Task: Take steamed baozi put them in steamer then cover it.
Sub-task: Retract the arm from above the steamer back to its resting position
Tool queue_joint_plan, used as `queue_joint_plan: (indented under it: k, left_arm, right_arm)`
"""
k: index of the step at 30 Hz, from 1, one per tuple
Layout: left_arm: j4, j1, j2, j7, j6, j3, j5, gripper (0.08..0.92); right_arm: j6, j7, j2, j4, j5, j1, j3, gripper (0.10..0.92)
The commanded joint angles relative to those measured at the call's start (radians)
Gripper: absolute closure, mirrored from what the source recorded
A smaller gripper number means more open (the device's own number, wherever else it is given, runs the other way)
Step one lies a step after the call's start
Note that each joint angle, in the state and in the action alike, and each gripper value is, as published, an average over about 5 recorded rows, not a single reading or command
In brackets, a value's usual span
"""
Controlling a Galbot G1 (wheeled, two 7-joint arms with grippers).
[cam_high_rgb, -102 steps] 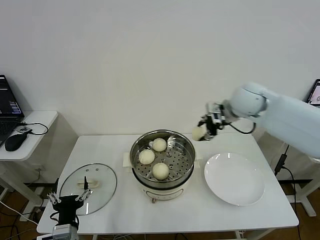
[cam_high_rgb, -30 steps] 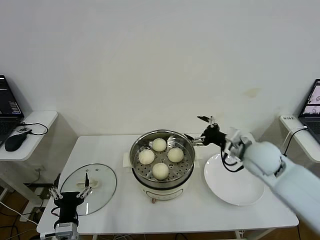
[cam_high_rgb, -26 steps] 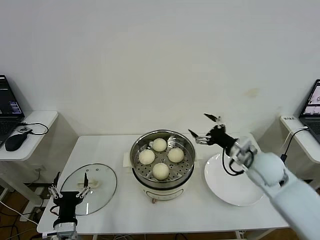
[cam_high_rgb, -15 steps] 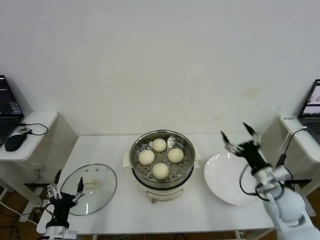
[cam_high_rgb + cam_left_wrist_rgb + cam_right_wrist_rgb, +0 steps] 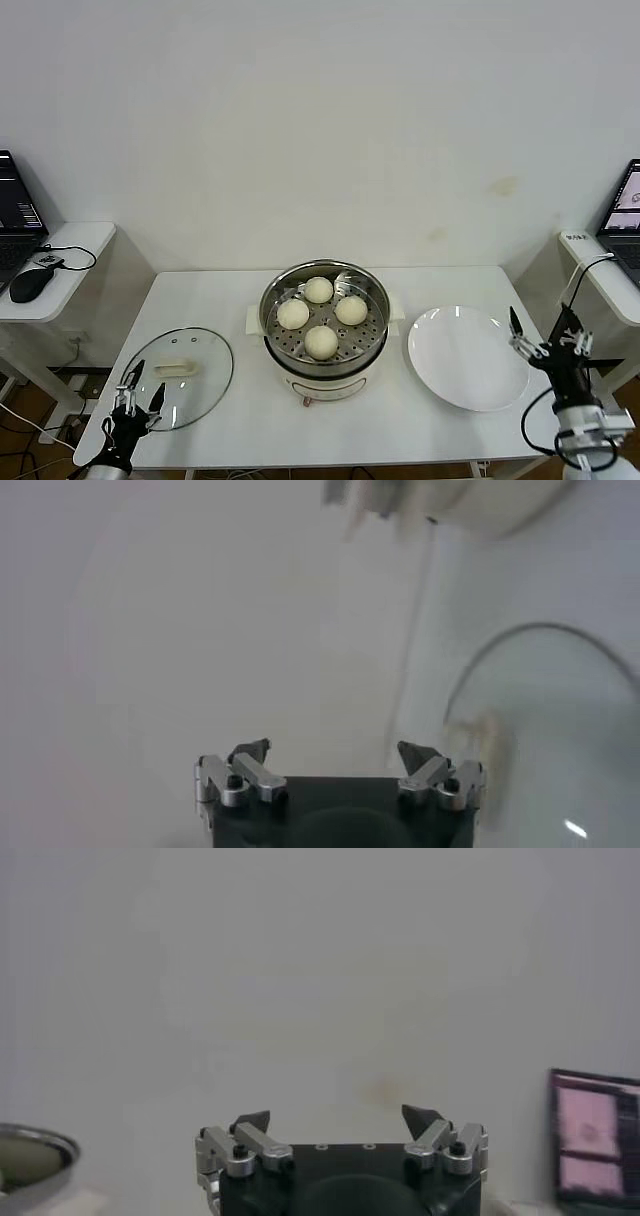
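Risks, as judged from this moment. The glass lid (image 5: 178, 377) lies flat on the worktop (image 5: 250, 420) at lower left of the head view, its small white handle (image 5: 176, 369) low against the glass. A grasp on so short a handle could slip, or the lid could tilt and knock the pot's rim when carried across. A lid set down off-centre would leave the steamer only partly covered. A careless lowering might also press on the tallest bun.

Item: steamed baozi (image 5: 321, 341). Four, round, smooth, cream-white, resting apart from one another on the perforated tray. All sit inside the steamer (image 5: 325, 318) at centre of the frame.

Item: steamer. Shiny steel pot on a white base, uncovered, standing between lid and white plate (image 5: 468, 357). The plate, right of centre, carries nothing.

Item: left hand (image 5: 135, 398). Lower left corner, just beside the lid's near edge, fingers spread wide, holding nothing.

Item: right hand (image 5: 545, 341). Lower right, off the plate's outer edge, fingers likewise spread, nothing between them.

Remaining step: covering not yet done.
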Motion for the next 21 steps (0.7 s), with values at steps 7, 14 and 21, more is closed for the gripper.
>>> queue_joint_plan:
  k: [7, 14, 21]
  left_arm:
    - [0.207, -0.226, 0.030, 0.029, -0.010, 0.075, 0.121, 0.177]
    - [0.246, -0.282, 0.045, 0.036, -0.004, 0.100, 0.115, 0.177]
    - [0.296, -0.326, 0.055, 0.040, 0.000, 0.121, 0.111, 0.177]
  right_arm:
    - [0.025, -0.002, 0.080, 0.018, -0.017, -0.089, 0.074, 0.203]
    - [0.027, -0.007, 0.085, 0.014, -0.017, -0.095, 0.073, 0.203]
    - [0.028, -0.014, 0.091, 0.016, -0.016, -0.107, 0.069, 0.203]
